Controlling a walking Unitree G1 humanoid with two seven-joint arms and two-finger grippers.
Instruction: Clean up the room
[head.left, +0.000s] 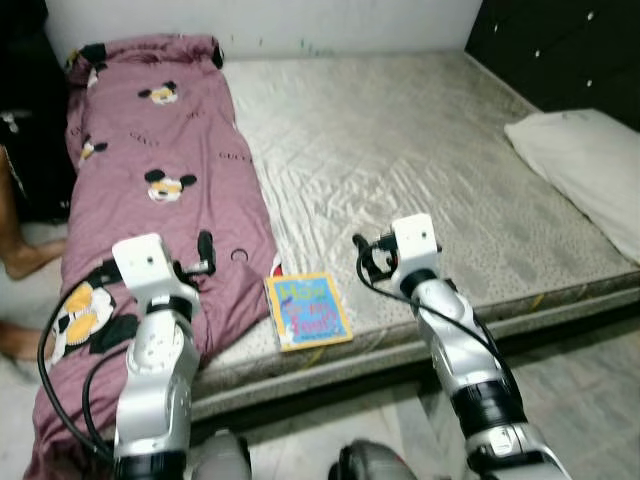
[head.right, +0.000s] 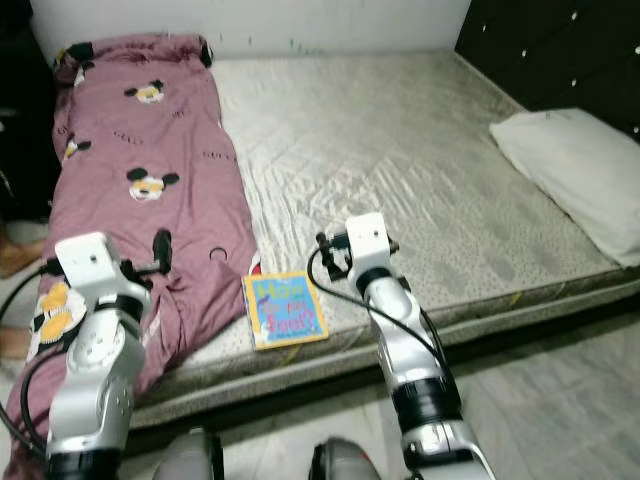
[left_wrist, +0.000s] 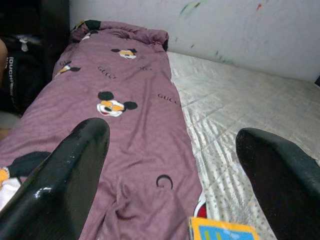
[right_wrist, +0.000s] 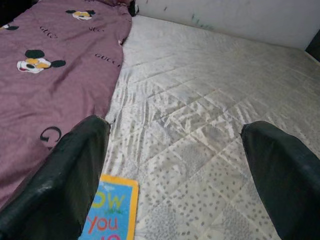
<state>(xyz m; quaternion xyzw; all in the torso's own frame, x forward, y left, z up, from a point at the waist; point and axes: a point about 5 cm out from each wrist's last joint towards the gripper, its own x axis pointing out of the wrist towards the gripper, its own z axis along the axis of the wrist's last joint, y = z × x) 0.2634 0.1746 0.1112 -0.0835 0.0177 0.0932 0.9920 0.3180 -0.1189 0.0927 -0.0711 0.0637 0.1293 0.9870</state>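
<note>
Lying between blanket (head.left: 150, 180) (purple) and right pincer (head.left: 368, 255): book (head.left: 307, 310).

"GUCCI" on blanket (left_wrist: 125, 145); perhaps "How You" on book (right_wrist: 111, 212)

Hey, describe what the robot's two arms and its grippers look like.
Both arms are silver metal with dark joint bands, each topped by a boxy white wrist block and looped with black cables. The left gripper and right gripper each have two long, glossy black fingers with rounded tips.
</note>
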